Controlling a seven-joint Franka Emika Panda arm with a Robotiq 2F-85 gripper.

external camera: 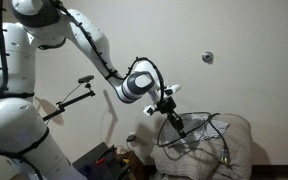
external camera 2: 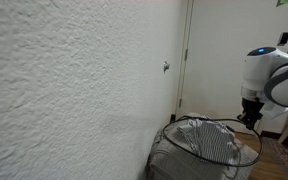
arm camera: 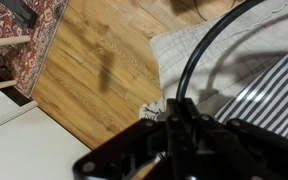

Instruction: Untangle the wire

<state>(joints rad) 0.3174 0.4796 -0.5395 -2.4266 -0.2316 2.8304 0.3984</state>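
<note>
Wall: pale, rough plaster (external camera 2: pixel 74 80) fills the left half of an exterior view, and a white door (external camera 2: pixel 212 50) stands at its far end.
Arm: the white robot arm (external camera: pixel 84 45) reaches from the left towards the right, bending down over the bundle; black cabling is fixed along it.
Floor: wooden boards (arm camera: pixel 94 85) take up the left of the wrist view, with a patterned rug (arm camera: pixel 34 30) in the far left corner.
Bundle: a pale, soft heap (external camera: pixel 236 150) sits low on the right, against the wall.
Cloth: the striped cloth (external camera 2: pixel 212 142) lies over the top of the heap, just below the hand; its stripes also show at the right edge of the wrist view (arm camera: pixel 274 95).
Wire: the wire (external camera: pixel 212 122) lies in loose black loops over the heap and the cloth. In the wrist view one strand (arm camera: pixel 192 55) rises from the fingertips and arcs away to the far right. Its plug end cannot be made out.
Hand: the hand (external camera: pixel 170 110) hangs just above the left part of the heap, seen at the right in an exterior view (external camera 2: pixel 250 120). In the wrist view (arm camera: pixel 177 105) its fingers are pressed together and pinch the wire.
Rod: a thin black rod with a clamp head (external camera: pixel 72 98) stands to the left, well apart from the hand.
Knob: a small round fitting (external camera: pixel 207 57) sits on the wall, above and to the right of the hand.
</note>
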